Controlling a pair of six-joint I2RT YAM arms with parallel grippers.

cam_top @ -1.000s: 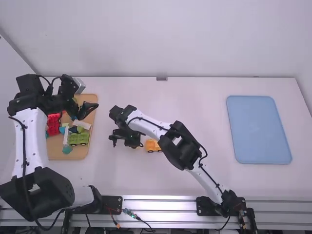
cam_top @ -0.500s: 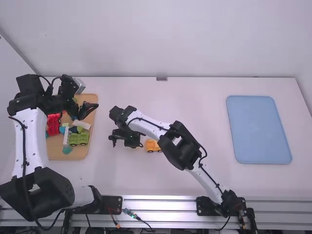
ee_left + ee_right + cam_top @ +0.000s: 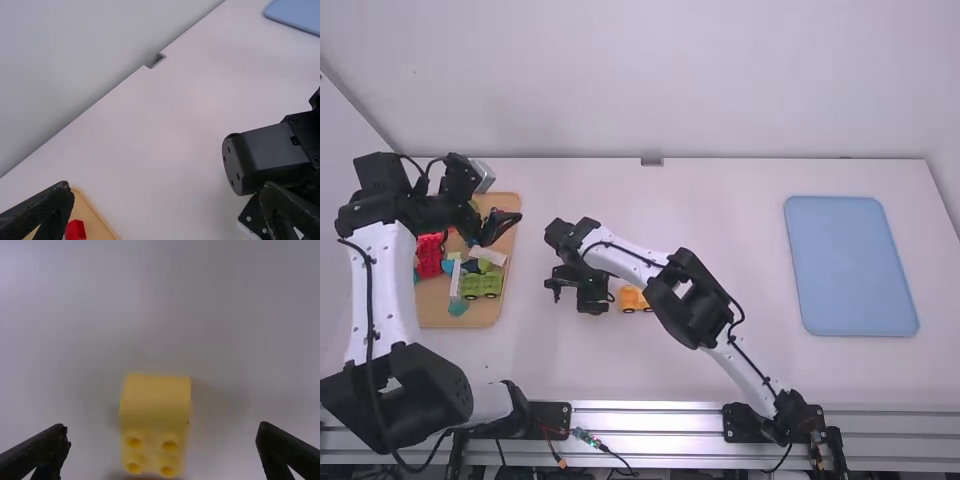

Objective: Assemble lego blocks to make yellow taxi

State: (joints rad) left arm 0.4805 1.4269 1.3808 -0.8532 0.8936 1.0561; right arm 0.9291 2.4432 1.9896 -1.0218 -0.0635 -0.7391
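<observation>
Hovering with anything in your grip?

"Nothing. My right end effector [image 3: 163, 427] has its fingers spread, one out to either side of the yellow block [image 3: 155, 415]."

"Which way does it lie?"

"Below me, I judge, long axis running across the line between the fingers, so closing should pinch its long sides. My right arm [image 3: 695, 300] is nearer; my left end effector [image 3: 166, 186], spread too, is at the tan tray [image 3: 430, 316]."

"And the views?"

"The right wrist view gives me four studs [image 3: 170, 446]; the high view, a wheeled orange piece [image 3: 634, 299] on the table [image 3: 720, 205], just beside my right end effector."
</observation>
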